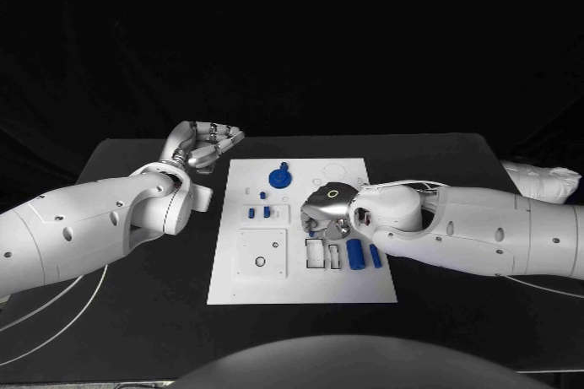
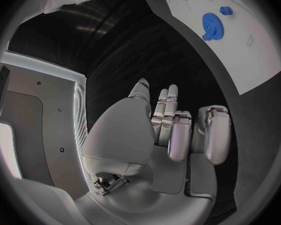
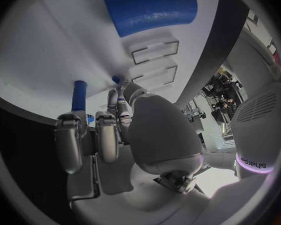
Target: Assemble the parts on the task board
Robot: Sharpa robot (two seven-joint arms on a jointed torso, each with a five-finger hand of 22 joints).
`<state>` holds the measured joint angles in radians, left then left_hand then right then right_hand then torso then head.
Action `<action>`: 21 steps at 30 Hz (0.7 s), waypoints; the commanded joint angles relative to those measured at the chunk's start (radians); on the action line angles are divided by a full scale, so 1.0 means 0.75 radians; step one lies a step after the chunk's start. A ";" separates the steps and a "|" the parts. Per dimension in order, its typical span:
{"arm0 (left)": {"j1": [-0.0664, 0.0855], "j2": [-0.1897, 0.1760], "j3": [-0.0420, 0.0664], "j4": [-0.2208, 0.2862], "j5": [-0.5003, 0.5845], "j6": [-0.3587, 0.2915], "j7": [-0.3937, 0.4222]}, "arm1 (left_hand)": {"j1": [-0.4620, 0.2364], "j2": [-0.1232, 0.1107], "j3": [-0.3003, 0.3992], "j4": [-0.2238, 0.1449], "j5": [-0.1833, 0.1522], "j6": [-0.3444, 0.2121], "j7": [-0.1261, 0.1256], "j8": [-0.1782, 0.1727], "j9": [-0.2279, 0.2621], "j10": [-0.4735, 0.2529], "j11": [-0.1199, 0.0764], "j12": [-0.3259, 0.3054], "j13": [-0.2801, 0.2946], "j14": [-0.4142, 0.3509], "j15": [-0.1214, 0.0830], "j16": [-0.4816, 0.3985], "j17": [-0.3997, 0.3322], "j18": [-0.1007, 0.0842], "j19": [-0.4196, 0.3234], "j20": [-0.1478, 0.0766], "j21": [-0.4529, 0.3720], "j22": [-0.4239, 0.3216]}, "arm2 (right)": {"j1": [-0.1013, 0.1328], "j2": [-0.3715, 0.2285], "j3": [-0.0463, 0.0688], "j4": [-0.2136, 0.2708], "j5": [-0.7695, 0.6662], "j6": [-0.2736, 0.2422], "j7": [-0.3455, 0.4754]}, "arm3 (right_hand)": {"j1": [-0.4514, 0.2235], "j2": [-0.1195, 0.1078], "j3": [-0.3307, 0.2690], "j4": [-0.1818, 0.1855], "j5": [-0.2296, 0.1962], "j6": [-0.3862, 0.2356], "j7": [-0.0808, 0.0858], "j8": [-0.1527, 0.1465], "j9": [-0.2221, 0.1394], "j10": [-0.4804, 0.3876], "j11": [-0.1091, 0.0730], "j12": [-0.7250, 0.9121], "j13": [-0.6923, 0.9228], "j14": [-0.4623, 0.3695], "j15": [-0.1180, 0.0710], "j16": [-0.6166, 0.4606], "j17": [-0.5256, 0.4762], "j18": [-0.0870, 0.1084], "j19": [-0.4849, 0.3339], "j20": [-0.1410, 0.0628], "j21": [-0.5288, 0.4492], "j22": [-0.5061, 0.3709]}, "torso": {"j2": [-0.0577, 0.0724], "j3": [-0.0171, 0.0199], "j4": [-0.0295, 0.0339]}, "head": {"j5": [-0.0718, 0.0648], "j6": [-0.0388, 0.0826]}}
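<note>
We note the black desk point(image 1: 487, 321) carrying the white task board point(image 1: 319, 288) at its middle, long side running away from the robot. The left hand point(image 1: 201, 144) rests off the board, beside its far left corner; its fingers point(image 2: 178, 135) are curled in on nothing, with black curtain behind them in the left wrist view. The right hand point(image 1: 327, 213) lies palm down over the middle of the board, reaching in from the right edge. In the right wrist view its fingers point(image 3: 106, 135) bend down toward the white surface near a small blue peg point(image 3: 78, 96); we cannot tell whether they grip anything.

Of the parts, a blue gear point(image 1: 280, 178) sits on the far portion of the board, near the left hand. A thick blue cylinder point(image 1: 355, 254) lies on the near right portion, with a thinner blue pin point(image 1: 375, 256) just beside it. Two rectangular recesses point(image 1: 316, 253) lie directly left of the cylinder. Two small blue pegs point(image 1: 258, 212) stand left of the right hand.
</note>
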<state>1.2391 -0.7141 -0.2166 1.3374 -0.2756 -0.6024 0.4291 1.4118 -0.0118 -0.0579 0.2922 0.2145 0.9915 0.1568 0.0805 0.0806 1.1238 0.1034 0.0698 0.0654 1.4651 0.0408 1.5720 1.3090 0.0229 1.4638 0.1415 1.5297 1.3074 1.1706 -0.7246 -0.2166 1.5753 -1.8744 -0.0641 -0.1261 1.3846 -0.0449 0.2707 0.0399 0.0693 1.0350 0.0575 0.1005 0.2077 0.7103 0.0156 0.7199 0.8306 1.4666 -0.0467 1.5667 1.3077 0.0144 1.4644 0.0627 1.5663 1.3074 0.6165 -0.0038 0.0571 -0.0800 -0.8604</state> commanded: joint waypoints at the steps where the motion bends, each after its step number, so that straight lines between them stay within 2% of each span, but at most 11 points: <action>1: 0.001 0.004 0.001 0.000 -0.006 0.019 0.006 | 0.002 0.014 -0.006 0.000 0.008 0.004 -0.005 0.005 0.002 0.004 -0.005 -0.001 0.002 0.141 -0.009 -0.002 0.349 -0.016 0.099 -0.002 0.000 0.331 | -0.010 0.003 -0.007 -0.005 -0.003 0.036 -0.014 | 0.016 -0.001 -0.002 -0.014 -0.006 0.017 0.006 0.013 0.013 -0.001 0.000 0.013 0.005 0.139 -0.003 0.005 0.351 -0.019 0.142 0.000 0.006 0.351 | -0.001 0.0006 0.0000 | -0.001 0.001; 8: 0.001 0.005 0.001 0.000 -0.006 0.020 0.005 | 0.002 0.014 -0.006 0.000 0.008 0.004 -0.005 0.005 0.002 0.004 -0.005 -0.001 0.002 0.141 -0.009 -0.002 0.349 -0.016 0.099 -0.002 0.000 0.331 | -0.011 -0.002 -0.007 -0.001 0.025 -0.018 -0.008 | 0.027 0.010 -0.008 -0.028 -0.005 0.039 0.011 0.041 0.053 0.028 0.003 0.033 0.009 0.139 -0.001 0.005 0.351 -0.019 0.142 0.002 0.006 0.351 | 0.000 0.0007 0.0010 | 0.000 0.005; 21: 0.001 0.003 0.001 0.001 -0.006 0.017 0.005 | 0.002 0.014 -0.006 0.000 0.008 0.004 -0.005 0.005 0.002 0.004 -0.005 -0.001 0.002 0.141 -0.009 -0.002 0.349 -0.016 0.099 -0.002 0.000 0.331 | -0.010 -0.038 -0.007 0.029 0.315 -0.244 -0.015 | 0.038 0.023 -0.023 -0.045 0.002 0.053 0.020 0.096 0.139 0.063 0.011 0.066 0.021 0.139 0.004 0.005 0.351 -0.019 0.142 0.006 0.006 0.351 | 0.000 0.0007 -0.0004 | 0.007 -0.001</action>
<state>1.2391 -0.7136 -0.2166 1.3367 -0.2759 -0.6016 0.4285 1.4118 -0.0118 -0.0578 0.2922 0.2145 0.9914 0.1569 0.0805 0.0806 1.1238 0.1034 0.0698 0.0654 1.4651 0.0408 1.5720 1.3089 0.0229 1.4638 0.1415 1.5297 1.3074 1.1643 -0.7519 -0.2209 1.5925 -1.7323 -0.1733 -0.1349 1.4018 -0.0279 0.2541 0.0123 0.0691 1.0684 0.0718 0.1702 0.3108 0.7509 0.0236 0.7653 0.8460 1.4666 -0.0467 1.5667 1.3075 0.0144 1.4644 0.0628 1.5663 1.3080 0.6170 -0.0035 0.0568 -0.0757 -0.8597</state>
